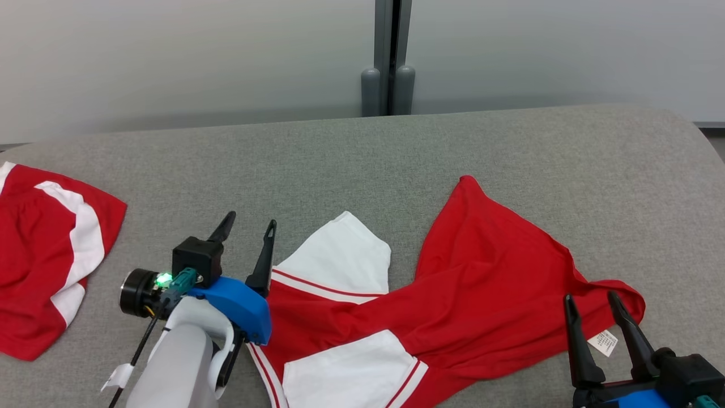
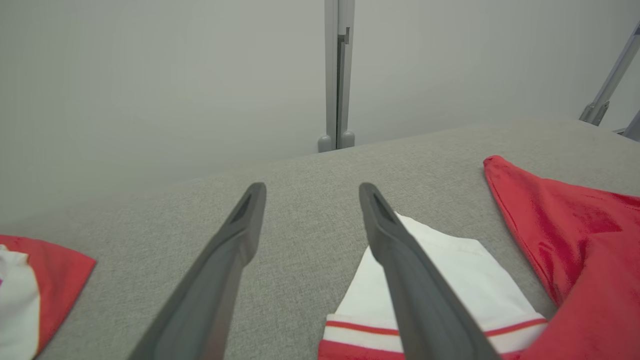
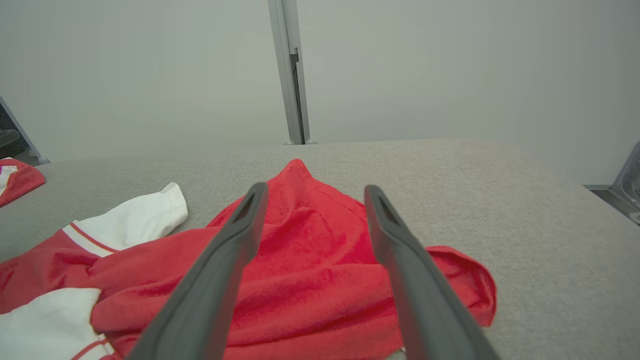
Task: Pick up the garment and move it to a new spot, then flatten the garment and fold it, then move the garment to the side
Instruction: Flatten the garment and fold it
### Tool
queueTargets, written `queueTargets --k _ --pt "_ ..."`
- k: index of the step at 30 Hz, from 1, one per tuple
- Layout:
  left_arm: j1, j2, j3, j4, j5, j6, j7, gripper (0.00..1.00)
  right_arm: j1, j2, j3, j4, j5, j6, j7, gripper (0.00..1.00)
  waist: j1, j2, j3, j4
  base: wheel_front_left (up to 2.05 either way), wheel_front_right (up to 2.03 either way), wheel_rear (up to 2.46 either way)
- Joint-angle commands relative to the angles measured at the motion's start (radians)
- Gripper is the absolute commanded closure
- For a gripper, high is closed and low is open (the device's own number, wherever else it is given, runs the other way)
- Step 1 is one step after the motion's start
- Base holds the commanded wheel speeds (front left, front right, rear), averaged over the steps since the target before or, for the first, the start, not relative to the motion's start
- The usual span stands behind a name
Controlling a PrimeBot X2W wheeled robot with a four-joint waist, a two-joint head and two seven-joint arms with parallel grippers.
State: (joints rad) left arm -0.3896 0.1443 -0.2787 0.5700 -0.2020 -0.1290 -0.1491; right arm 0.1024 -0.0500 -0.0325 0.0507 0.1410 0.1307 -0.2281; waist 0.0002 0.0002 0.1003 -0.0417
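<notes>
Left fingers (image 1: pixel 264 258) and right fingers (image 1: pixel 579 348) both spread wide, empty, hovering over the crumpled red-and-white garment (image 1: pixel 481 272) on the grey surface (image 1: pixel 340 158); risk: a pinch may catch one layer only, so cloth bunches when lifted.

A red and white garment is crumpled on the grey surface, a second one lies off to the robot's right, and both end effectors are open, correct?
Not quite: the second garment lies off to the robot's left, as the head view shows. The rest holds: the crumpled garment is on the grey surface, and the left end effector and right end effector are both open.
</notes>
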Motion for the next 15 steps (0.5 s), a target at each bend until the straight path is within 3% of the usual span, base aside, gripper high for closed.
queueTargets --k 1,15 --pt "-0.012 0.005 -0.013 0.011 -0.008 -0.001 0.004 0.00 -0.014 -0.001 -0.001 -0.002 -0.008 0.000 0.004 0.00 -0.0002 -0.0002 0.004 -0.002 0.00 0.00 0.00" --pt "-0.049 0.057 -0.228 0.243 -0.137 -0.002 0.097 0.00 -0.044 -0.006 -0.001 0.012 -0.013 0.000 0.012 0.00 -0.0002 -0.0002 0.031 -0.029 0.00 0.00 0.00"
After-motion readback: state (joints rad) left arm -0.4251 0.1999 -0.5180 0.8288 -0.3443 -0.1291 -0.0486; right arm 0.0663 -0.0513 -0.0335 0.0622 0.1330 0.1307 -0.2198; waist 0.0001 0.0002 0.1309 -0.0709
